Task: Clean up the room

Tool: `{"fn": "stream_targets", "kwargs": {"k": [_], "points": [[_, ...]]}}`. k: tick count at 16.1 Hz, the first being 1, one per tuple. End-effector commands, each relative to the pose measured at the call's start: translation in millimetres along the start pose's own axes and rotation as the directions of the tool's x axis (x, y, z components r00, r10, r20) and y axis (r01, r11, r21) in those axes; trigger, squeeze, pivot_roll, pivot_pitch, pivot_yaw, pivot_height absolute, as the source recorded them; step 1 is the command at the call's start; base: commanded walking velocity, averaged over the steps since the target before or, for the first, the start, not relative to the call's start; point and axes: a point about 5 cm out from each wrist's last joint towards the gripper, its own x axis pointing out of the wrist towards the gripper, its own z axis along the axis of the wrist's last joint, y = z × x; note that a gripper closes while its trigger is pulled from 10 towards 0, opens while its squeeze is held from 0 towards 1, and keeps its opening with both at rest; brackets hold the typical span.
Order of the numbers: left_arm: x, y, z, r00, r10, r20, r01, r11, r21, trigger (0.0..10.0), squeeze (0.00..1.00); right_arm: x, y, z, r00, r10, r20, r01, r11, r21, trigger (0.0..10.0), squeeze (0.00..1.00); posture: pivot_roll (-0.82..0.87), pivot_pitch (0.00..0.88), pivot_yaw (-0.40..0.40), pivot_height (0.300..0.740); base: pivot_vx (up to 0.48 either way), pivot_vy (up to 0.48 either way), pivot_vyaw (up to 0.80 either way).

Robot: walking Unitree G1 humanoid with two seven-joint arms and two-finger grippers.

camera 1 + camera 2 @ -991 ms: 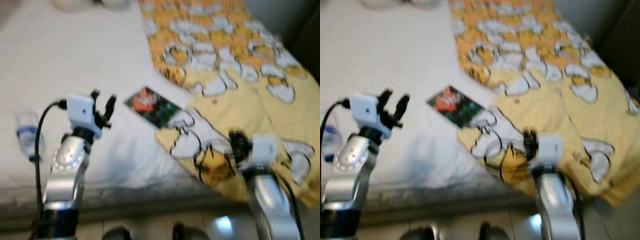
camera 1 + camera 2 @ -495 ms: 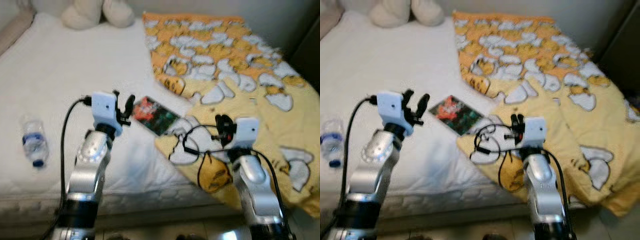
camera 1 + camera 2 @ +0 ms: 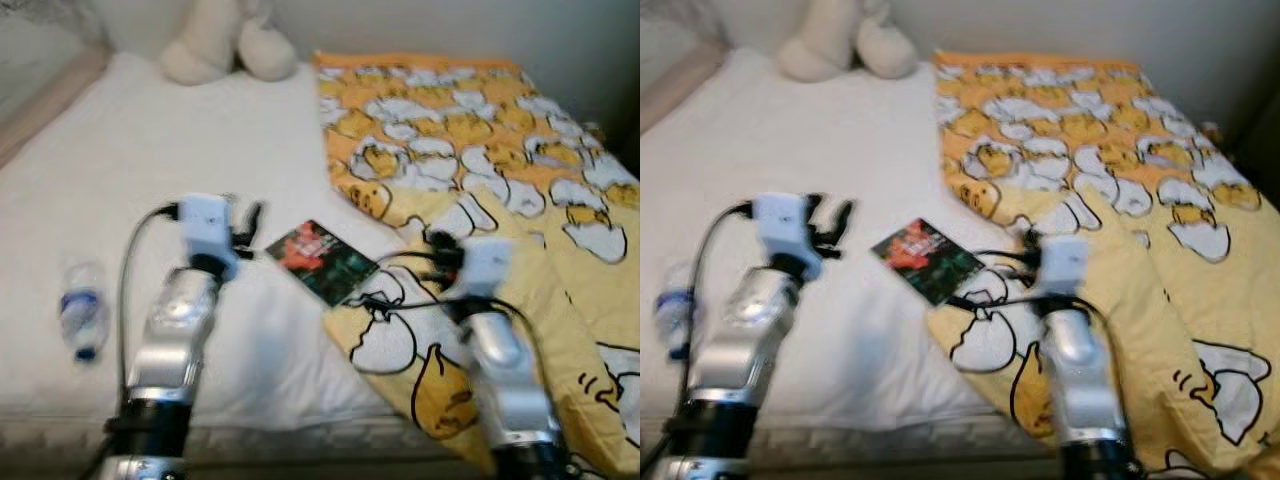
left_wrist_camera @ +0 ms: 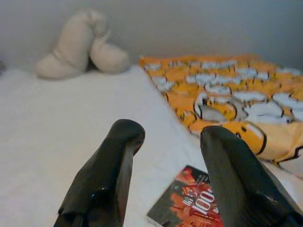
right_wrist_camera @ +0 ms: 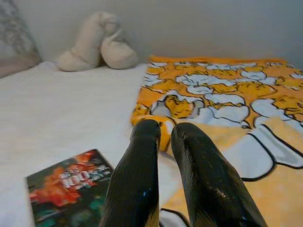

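A dark book with a red cover picture point(image 3: 322, 260) lies flat on the white bed sheet point(image 3: 150, 170), its right corner at the edge of a yellow and orange cartoon blanket point(image 3: 470, 140). A clear plastic bottle with a blue label point(image 3: 80, 312) lies on the sheet at the left. My left gripper point(image 3: 245, 222) hovers just left of the book, open and holding nothing; its fingers point(image 4: 113, 161) frame the book point(image 4: 194, 205). My right gripper point(image 3: 435, 250) is over the blanket edge just right of the book, shut and holding nothing point(image 5: 166, 130).
A cream plush toy point(image 3: 225, 45) sits at the head of the bed against the wall. A pale headboard or cushion edge point(image 3: 40, 110) runs along the left side. The mattress front edge point(image 3: 280, 435) lies just below my arms.
The camera has lifted, so the plush toy and wall have come into view. My right arm has risen and both arms reach further over the bed, staying either side of the book.
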Motion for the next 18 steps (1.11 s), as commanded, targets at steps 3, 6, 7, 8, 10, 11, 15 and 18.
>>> {"fn": "stream_targets", "kwargs": {"k": [3,6,7,8,10,11,15,18], "points": [[20.2,4.9,-19,0.991,0.045,-0.130,-0.057,0.994,-0.090,10.0,0.00,-12.1,-10.8,-1,1.000,0.002,-0.013,-0.002,1.000,-0.011,10.0,0.32,-0.09,0.000,0.004,0.740,0.000,0.000,0.00],[30.7,26.9,-25,0.973,0.126,-0.194,-0.146,0.985,-0.090,10.0,0.00,-28.3,-12.8,-10,0.997,0.018,-0.071,-0.019,1.000,-0.010,10.0,0.31,-0.13,0.000,0.002,0.740,0.000,0.000,0.00],[32.4,27.7,-22,0.976,0.123,-0.182,-0.139,0.987,-0.081,10.0,0.00,-29.3,-15.3,-12,0.997,0.007,-0.082,-0.008,1.000,-0.013,10.0,0.32,-0.13,0.000,0.002,0.740,0.000,0.000,0.00],[35.6,26.9,-17,0.982,0.107,-0.155,-0.118,0.991,-0.063,10.0,0.00,-30.0,-19.9,-13,0.995,-0.014,-0.100,0.012,1.000,-0.017,10.0,0.33,-0.13,0.000,0.002,0.740,0.000,0.000,0.00],[36.6,24.1,-18,0.983,0.101,-0.155,-0.112,0.991,-0.067,10.0,0.00,-27.9,-20.5,-10,0.995,-0.019,-0.100,0.018,1.000,-0.012,10.0,0.33,-0.13,0.000,-0.001,0.740,0.000,0.000,0.00],[35.4,22.7,-22,0.981,0.105,-0.162,-0.118,0.990,-0.076,10.0,0.00,-27.4,-19.2,-9,0.995,-0.016,-0.101,0.015,1.000,-0.013,10.0,0.33,-0.13,0.003,-0.002,0.740,0.000,0.000,0.00],[28.6,40.6,-27,0.947,0.285,-0.148,-0.286,0.958,0.014,10.0,0.00,-30.4,-15.5,-13,0.991,-0.004,-0.131,0.002,1.000,-0.019,10.0,0.35,-0.12,0.025,-0.007,0.740,0.000,0.000,-0.80],[32.8,35.1,-22,0.965,0.224,-0.136,-0.227,0.974,-0.009,10.0,0.00,-29.5,-12.9,-14,0.990,0.006,-0.138,-0.009,1.000,-0.018,10.0,0.35,-0.11,0.031,-0.012,0.740,0.000,0.000,-0.80]]}}
